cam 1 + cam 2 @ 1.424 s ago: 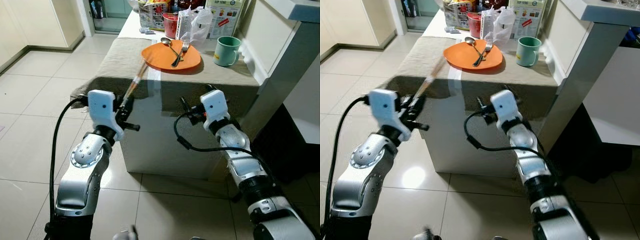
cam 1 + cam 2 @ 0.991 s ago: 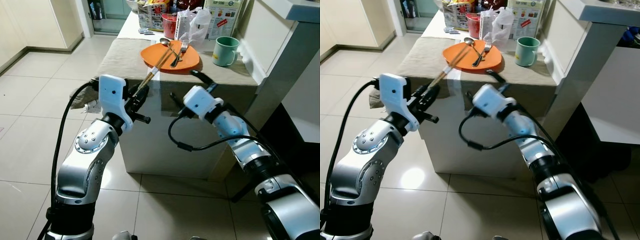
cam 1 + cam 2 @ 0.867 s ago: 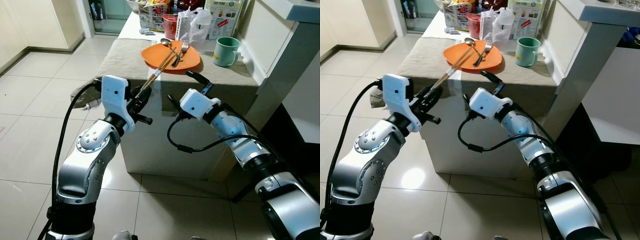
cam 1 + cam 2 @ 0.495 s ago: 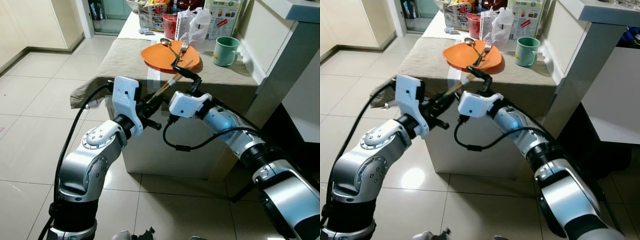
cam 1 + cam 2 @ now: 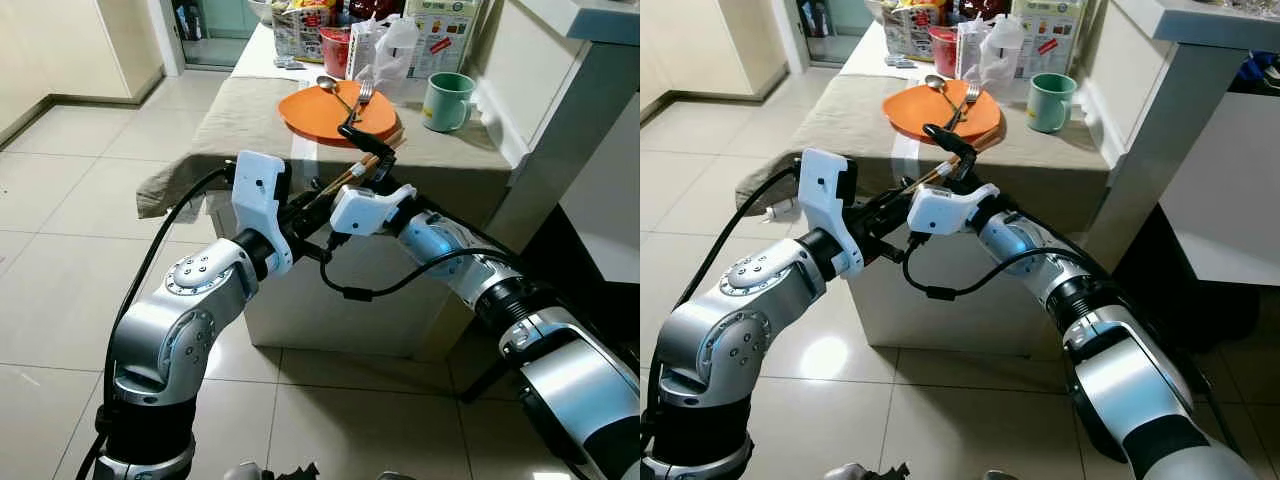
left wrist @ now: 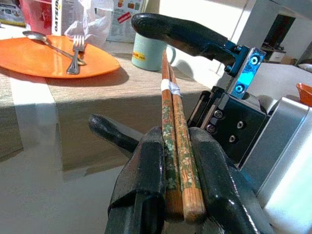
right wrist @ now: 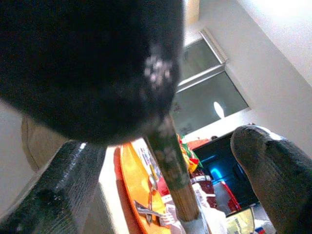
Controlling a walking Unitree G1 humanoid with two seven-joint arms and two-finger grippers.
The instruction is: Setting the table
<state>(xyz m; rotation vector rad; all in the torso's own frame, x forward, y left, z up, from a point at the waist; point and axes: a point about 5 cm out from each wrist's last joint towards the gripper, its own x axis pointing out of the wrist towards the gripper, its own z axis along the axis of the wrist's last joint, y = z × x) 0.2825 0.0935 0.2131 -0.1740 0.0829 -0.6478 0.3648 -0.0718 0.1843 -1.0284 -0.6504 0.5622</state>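
My left gripper (image 5: pixel 305 210) is shut on a pair of brown patterned chopsticks (image 5: pixel 355 170), held in front of the table's near edge with their tips slanting up toward the table. The left wrist view shows them pinched between the black pads (image 6: pixel 214 165). My right gripper (image 5: pixel 342 158) is open and straddles the chopsticks (image 6: pixel 169 102) partway along, one finger above and one below. I cannot tell whether it touches them. An orange plate (image 5: pixel 320 112) on the table holds a spoon (image 5: pixel 335 88) and a fork (image 5: pixel 362 100).
The table (image 5: pixel 250 110) has a beige cloth. A green mug (image 5: pixel 443 100) stands right of the plate, with packets and a plastic bag (image 5: pixel 385 40) behind. A white counter (image 5: pixel 570 110) rises at the right. Tiled floor (image 5: pixel 70 200) opens to the left.
My right gripper swung left from beside the table and opened around the chopsticks. My left arm lifted the chopsticks and moved them right, toward the table edge.
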